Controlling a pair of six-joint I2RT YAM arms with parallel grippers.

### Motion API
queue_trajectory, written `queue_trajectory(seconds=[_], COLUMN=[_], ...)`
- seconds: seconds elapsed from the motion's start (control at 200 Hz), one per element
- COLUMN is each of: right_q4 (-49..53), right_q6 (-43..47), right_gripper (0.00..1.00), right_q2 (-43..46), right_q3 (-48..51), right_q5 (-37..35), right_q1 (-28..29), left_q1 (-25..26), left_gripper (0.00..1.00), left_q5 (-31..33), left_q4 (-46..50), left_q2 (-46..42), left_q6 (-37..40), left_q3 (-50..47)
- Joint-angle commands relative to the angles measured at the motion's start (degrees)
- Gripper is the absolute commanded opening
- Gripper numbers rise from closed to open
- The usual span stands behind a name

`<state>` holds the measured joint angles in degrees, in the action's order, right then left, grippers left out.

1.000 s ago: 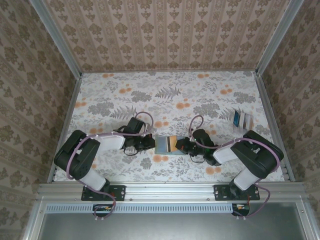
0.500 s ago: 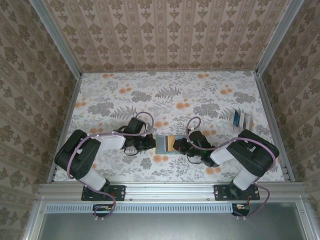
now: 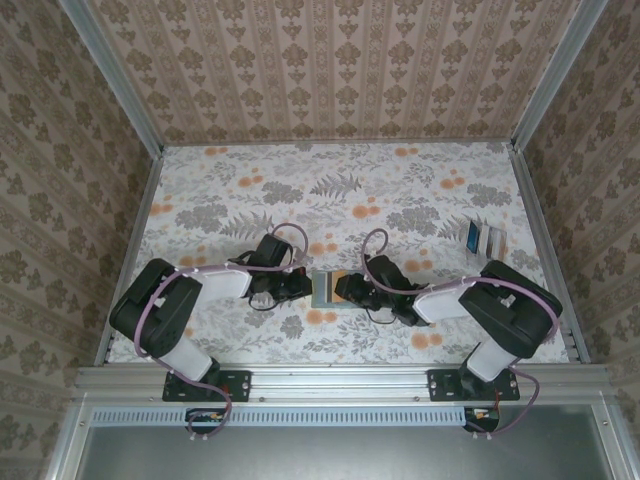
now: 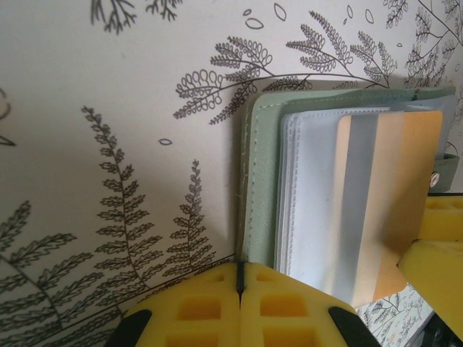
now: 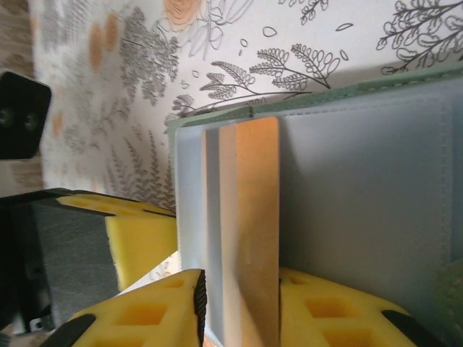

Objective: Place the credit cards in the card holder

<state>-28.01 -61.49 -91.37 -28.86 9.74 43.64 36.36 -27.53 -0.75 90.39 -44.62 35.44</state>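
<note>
Holder (image 3: 322, 290): it lies open on the table (image 3: 330, 190), near the front edge at mid-width, pale inner side up, between your two claws.

Left claw (image 4: 239, 280): the jaws are pressed together with no gap. The holder's green cover edge runs straight into the seam between them, so you have the cover pinched at its left side.

Right claw (image 5: 240, 289): the jaws stand partly apart at the holder's right side. The orange card (image 4: 405, 181), with its grey stripe, lies flat on the inner face, and one end sits in the gap between those jaws. You cannot tell from either wrist view whether the jaws touch the card's edges, nor whether any of it is inside a slot.

The other cards (image 3: 485, 238): they lie together by the table's right edge, well apart from the holder and both claws. One looks blue and white; the rest are too small to tell.
</note>
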Motion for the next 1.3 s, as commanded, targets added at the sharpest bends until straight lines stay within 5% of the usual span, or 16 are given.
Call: queue_trajectory(seconds=[0.0, 0.21, 0.86, 1.295], right_q4=[18.94, 24.35, 20.08, 35.71], right_q6=[7.99, 11.64, 14.33, 17.91], right_gripper=[0.33, 0.33, 0.32, 0.39], right_q2=[2.41, 2.44, -5.27, 5.3], right_q3=[-2.14, -5.18, -13.18, -13.28], right_q5=[-3.62, -4.37, 2.83, -5.3], right_q1=[0.41, 0.48, 4.24, 4.46], left_q1=[2.09, 2.09, 2.49, 2.31], left_gripper=[0.0, 0.0, 0.0, 0.0], left_q5=[0.11, 0.28, 0.53, 1.51], left_q4=[3.93, 4.33, 3.52, 4.02], left_q2=[2.99, 3.46, 3.37, 2.81], left_q6=[0.1, 0.41, -0.89, -0.42], left_q3=[-0.77, 0.01, 0.39, 0.56])
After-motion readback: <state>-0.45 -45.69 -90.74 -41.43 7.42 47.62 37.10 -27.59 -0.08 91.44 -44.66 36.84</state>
